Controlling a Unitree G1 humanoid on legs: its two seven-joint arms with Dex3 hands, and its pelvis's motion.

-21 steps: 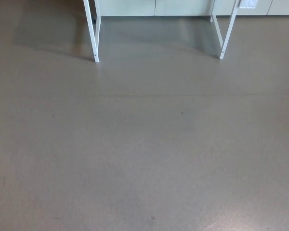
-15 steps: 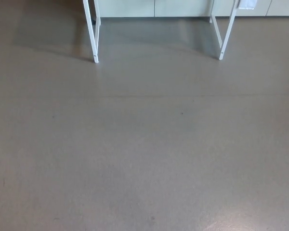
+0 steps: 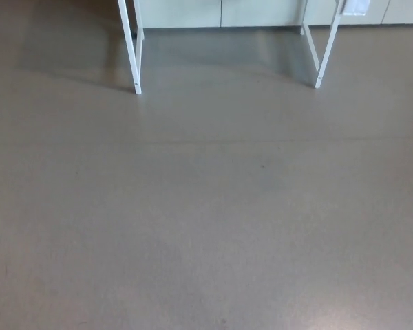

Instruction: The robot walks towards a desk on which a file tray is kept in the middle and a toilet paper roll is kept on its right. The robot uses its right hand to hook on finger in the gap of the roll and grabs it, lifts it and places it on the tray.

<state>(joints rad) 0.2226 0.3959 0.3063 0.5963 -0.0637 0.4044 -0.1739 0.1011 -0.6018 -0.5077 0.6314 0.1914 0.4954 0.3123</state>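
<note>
You are facing smooth grey floor (image 3: 206, 220), white metal legs (image 3: 130, 48) standing at its far edge. Neither robot hand is showing, so you cannot tell their grip.

No readable txt, nos., brands or signs anywhere in frame. Only candidate is a white tag (image 3: 355, 6) at upper right, by the top of a desk leg (image 3: 329, 42). Poss. a label, but it's cut off by the top edge and too small and blurred to make out any print. Floor (image 3: 206, 227) and the pale cabinet fronts (image 3: 193, 12) along the top edge carry no legible marks.
</note>
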